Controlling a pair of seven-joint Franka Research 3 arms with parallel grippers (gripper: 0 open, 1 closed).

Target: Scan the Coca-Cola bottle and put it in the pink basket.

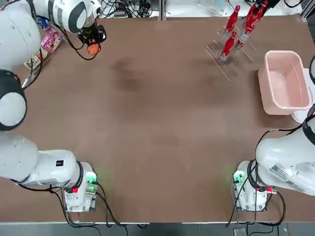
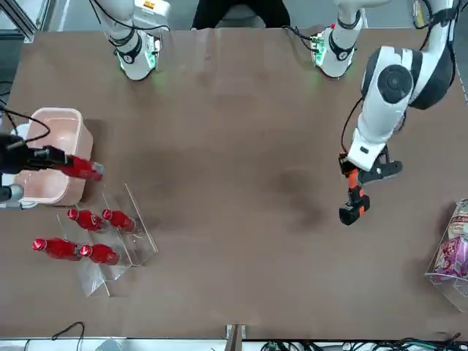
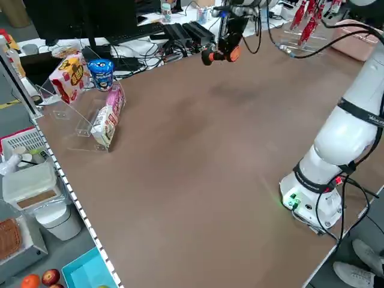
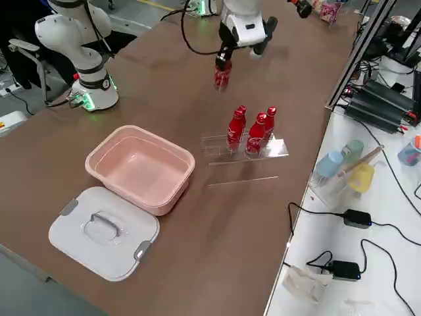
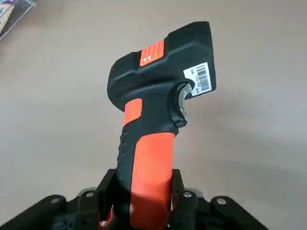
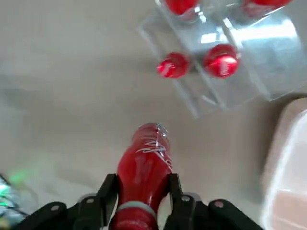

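bottle [image 6: 144, 167] is gripped by the right gripper [image 6: 141, 199] above the table, near the clear rack [image 4: 243, 148] and apart from the pink basket [image 4: 141, 168]; the handheld scanner [image 5: 153, 143] is clamped in the left gripper [image 5: 144, 201], over the table

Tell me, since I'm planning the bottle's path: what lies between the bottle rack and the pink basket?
Only bare tabletop separates the clear rack from the pink basket, as the right side view shows.
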